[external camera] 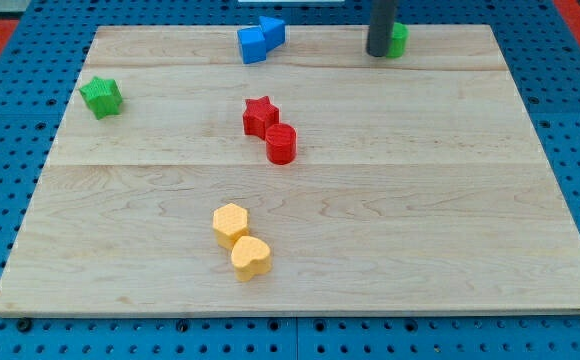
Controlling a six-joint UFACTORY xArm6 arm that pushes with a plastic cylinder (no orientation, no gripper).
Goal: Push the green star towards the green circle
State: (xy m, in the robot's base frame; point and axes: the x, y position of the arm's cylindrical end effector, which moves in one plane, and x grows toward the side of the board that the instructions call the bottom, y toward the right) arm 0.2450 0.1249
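Green star (pixel 101 96) at bench (pixel 420 250) far left, upper edge. Green circle (pixel 397 39) top right, half hidden behind my tip (pixel 378 52), touching. Star lies at about 9 o'clock from tip, well apart. No jaws on rig: bare rod. Blue blocks (pixel 260 40) near star-to-circle line.

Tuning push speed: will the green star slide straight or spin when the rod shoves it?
Green star looks squat and flat-bottomed, so it probably slides, not tips or rolls. Its points likely make it spin under an off-centre push. The wooden board looks smooth, so expect low friction. My tip is far off, beside the green circle.
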